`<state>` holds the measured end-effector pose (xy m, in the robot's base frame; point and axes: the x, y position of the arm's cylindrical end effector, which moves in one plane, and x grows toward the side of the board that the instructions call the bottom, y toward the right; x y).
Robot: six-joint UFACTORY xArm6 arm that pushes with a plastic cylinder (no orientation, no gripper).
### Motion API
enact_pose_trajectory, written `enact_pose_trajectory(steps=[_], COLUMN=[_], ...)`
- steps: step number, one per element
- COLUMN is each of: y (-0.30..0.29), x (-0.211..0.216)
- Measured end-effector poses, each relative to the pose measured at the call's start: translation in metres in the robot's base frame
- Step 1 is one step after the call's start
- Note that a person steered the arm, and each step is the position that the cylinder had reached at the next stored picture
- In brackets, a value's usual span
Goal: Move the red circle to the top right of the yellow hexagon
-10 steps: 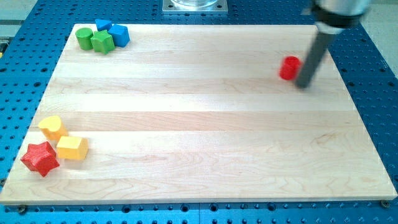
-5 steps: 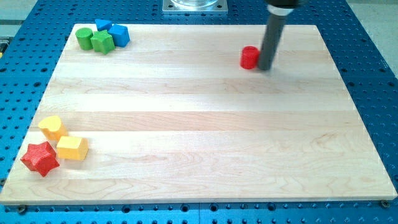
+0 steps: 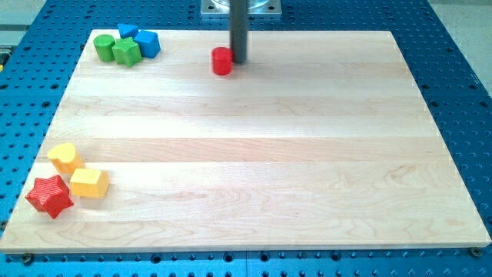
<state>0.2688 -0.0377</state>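
Note:
The red circle [image 3: 222, 61] stands near the board's top edge, left of the middle. My tip [image 3: 238, 61] is just to its right, touching or almost touching it. The yellow hexagon [image 3: 89, 183] lies at the bottom left of the board, far down and left of the red circle. The dark rod rises straight up out of the view's top.
A yellow heart-like block [image 3: 64, 157] and a red star [image 3: 50, 196] sit next to the yellow hexagon. A green circle [image 3: 104, 48], a green block [image 3: 126, 52] and two blue blocks [image 3: 147, 43] cluster at the top left. The wooden board [image 3: 307, 169] lies on a blue perforated table.
My tip has swept left along the board's top, pushing the red circle from the right side to left of the middle. The other blocks have not moved.

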Motion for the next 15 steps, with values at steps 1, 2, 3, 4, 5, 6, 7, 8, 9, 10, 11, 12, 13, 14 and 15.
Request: enact_pose_trajectory(steps=[1, 2, 3, 4, 5, 6, 7, 8, 9, 10, 11, 12, 13, 14, 15], y=[-0.09, -0.123, -0.071, -0.088, -0.156, -0.159, -0.136, -0.091, -0.126, -0.083, -0.077, -0.148, -0.168, -0.156, -0.095], x=[0.019, 0.03, 0.015, 0.047, 0.112, 0.124, 0.091, 0.122, 0.163, 0.163, 0.152, 0.186, 0.21, 0.204, 0.17])
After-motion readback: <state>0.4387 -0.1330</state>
